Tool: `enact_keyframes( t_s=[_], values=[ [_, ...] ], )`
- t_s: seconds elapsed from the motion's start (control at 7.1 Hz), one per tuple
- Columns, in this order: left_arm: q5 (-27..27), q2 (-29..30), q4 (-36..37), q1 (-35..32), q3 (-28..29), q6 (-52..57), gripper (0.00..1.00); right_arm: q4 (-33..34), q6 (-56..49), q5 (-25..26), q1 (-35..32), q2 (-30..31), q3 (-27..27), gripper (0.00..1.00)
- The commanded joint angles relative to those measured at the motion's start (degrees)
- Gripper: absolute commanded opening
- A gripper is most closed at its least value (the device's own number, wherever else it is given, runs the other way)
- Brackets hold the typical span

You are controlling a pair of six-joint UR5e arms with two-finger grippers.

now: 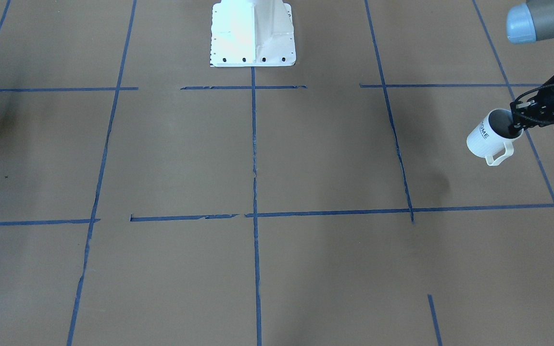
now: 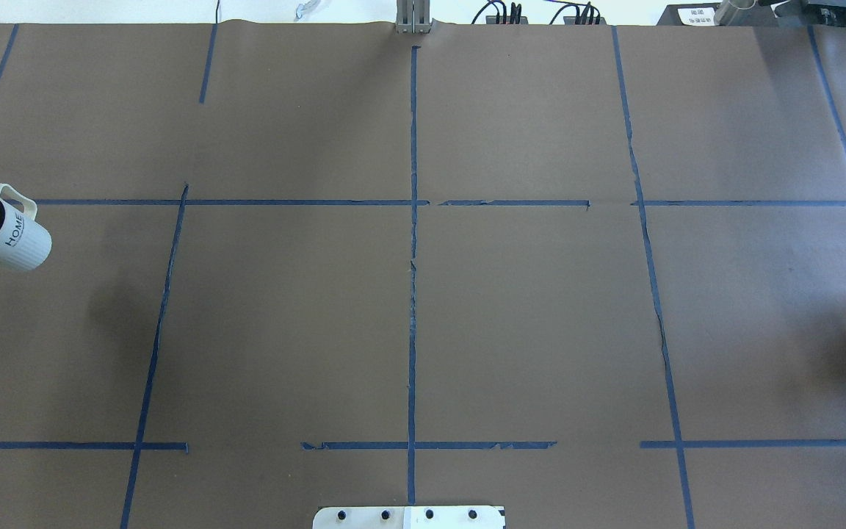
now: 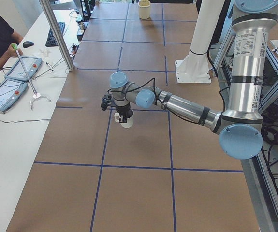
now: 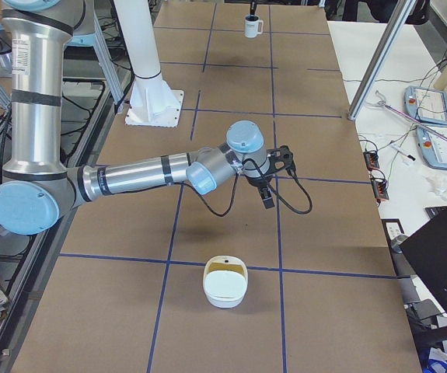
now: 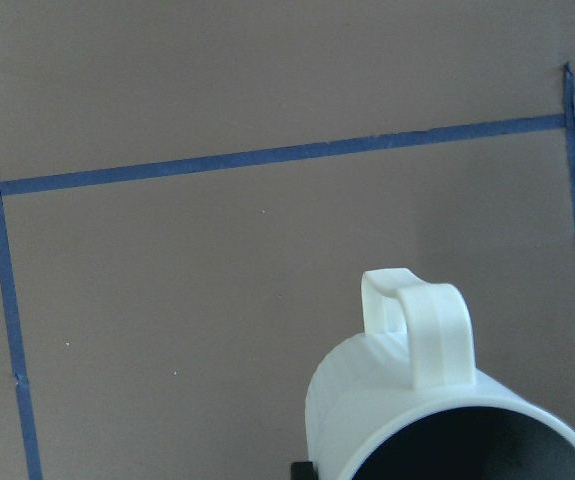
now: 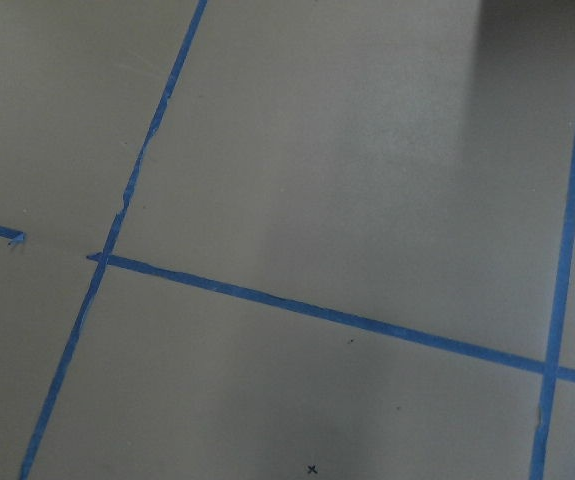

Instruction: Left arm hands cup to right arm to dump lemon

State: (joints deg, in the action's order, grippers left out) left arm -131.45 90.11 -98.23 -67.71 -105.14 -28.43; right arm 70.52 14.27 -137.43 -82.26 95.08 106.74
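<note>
**Left gripper [image 1: 516, 126]: fingers pinched shut on the rim of a white ribbed mug [image 2: 8, 235] lettered "HOME"; hand-over not yet made.**

One finger sits inside the dark mouth and one outside the wall, at the mug's nine o'clock in the overhead view, with the squared handle at twelve. The mug hangs clear of the brown papered table [image 2: 526, 330], at its nine o'clock edge, shadow lying apart. I see no lemon from here. Hazards, as I judge them:
- A thin rim pinch may let the mug swing or slip in transit, spilling the lemon early.
- The right gripper [image 4: 267, 200] is well apart; I cannot tell whether it is open, and it may find little free rim.
</note>
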Motion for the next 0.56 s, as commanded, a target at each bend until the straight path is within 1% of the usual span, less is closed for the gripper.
enact_keyframes(
  t_s=[0.0,0.14,0.28,0.42],
  values=[
    [0.49,-1.52,-14.94,2.21,4.95,-13.87,0.01,2.87,-2.05,-1.78,-0.97,-0.07,0.05,1.00],
    [1.80,-3.69,-15.15,5.36,4.34,-15.41,0.05,2.87,-2.05,-1.79,-0.88,-0.07,0.05,1.00],
    [2.68,-5.80,-15.67,6.96,4.07,-15.08,0.05,2.87,-2.05,-1.70,-0.88,-0.07,0.13,1.00],
    [3.82,-6.78,-18.99,8.19,3.98,-15.43,0.07,2.87,-2.05,-1.79,-0.88,-0.16,0.22,1.00]
  ],
)
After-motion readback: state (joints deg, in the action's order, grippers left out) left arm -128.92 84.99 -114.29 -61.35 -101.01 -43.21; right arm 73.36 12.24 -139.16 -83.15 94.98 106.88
